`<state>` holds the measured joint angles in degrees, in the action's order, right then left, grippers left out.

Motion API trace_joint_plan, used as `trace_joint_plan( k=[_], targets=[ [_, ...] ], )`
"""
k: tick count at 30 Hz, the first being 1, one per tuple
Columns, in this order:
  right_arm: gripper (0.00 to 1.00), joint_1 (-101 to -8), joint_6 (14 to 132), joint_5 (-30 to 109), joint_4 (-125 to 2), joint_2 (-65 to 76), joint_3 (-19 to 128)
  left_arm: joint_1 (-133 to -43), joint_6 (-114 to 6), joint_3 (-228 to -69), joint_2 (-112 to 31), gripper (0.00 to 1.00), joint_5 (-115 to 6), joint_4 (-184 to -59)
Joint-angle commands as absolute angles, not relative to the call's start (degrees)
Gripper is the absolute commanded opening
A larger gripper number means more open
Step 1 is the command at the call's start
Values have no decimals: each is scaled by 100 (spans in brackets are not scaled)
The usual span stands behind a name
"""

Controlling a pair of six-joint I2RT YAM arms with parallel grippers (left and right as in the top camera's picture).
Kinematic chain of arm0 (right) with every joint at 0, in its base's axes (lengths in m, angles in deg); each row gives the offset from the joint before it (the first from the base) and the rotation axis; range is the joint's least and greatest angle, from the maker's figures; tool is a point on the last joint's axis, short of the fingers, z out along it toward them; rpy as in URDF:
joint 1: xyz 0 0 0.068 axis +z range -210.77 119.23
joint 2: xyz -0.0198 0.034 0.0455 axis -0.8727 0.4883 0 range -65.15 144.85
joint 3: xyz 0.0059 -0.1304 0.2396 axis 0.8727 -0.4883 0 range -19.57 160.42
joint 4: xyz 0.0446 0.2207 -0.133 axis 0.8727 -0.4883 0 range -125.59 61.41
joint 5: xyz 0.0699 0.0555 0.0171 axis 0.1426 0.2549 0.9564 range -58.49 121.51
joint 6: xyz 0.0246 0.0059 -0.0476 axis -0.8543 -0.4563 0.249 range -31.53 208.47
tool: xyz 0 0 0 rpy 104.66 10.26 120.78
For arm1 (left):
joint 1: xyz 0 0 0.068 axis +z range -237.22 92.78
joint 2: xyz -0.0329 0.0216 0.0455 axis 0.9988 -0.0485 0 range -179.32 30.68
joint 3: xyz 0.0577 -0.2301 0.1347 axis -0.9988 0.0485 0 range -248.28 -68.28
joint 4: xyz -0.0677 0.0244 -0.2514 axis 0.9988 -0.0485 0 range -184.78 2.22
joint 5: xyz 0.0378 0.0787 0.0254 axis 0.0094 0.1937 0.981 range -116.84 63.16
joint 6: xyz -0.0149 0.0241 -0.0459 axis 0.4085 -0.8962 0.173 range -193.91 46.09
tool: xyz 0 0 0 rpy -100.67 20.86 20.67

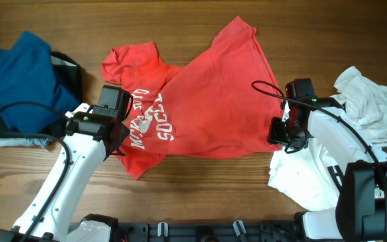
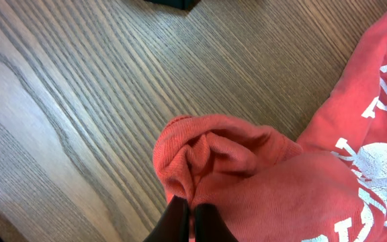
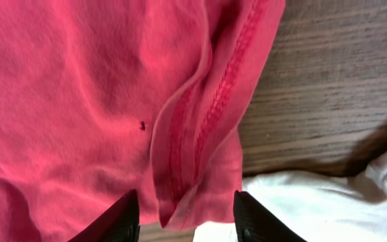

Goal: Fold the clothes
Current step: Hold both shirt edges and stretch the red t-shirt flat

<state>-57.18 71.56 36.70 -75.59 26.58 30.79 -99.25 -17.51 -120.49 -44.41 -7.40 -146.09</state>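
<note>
A red T-shirt [image 1: 207, 101] with white lettering lies spread and rumpled across the middle of the wooden table. My left gripper [image 1: 118, 146] is at its lower left edge. In the left wrist view this gripper [image 2: 191, 218] is shut on a bunched fold of the red fabric [image 2: 220, 154]. My right gripper [image 1: 276, 134] hangs over the shirt's lower right corner. Seen from the right wrist, it [image 3: 187, 218] is open, its fingers apart on either side of the stitched hem [image 3: 203, 128] without pinching it.
A pile of white clothes [image 1: 361, 114] with black lettering lies at the right, touching the red shirt's corner [image 3: 314, 202]. A blue garment [image 1: 19, 74] on dark cloth sits at the far left. Bare wood [image 2: 79, 101] shows around the shirt.
</note>
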Motion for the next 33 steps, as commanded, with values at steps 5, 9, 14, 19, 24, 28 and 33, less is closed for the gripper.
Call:
trace_joint_plan(
  k=[5,9,14,19,24,28,33],
  targets=[
    [6,-5702,7047,3513,-7415,2778,3044,-9895,-1803,-12035,-4395,4,-751,-14611],
    [4,-5702,7111,3515,-7428,2780,3042,-9895,-1805,-12035,-4395,4,-753,-14613],
    [4,-5704,7021,3511,-7422,2780,3044,-9895,-1805,-12035,-4395,4,-753,-14613],
    [30,-5702,7462,4051,-7535,2780,3044,-9895,-1805,-12035,-4395,4,-753,-14613],
    [39,-5659,7495,4051,-7570,2782,3044,-9895,-1805,-12035,-4395,4,-753,-14611],
    [37,-5659,7495,3950,-7444,2846,3042,-9895,-1805,-12035,-4395,4,-753,-14613],
    [34,-5659,7491,3876,-7406,2937,3038,-9895,-1805,-12035,-4395,4,-753,-14611]
  ],
)
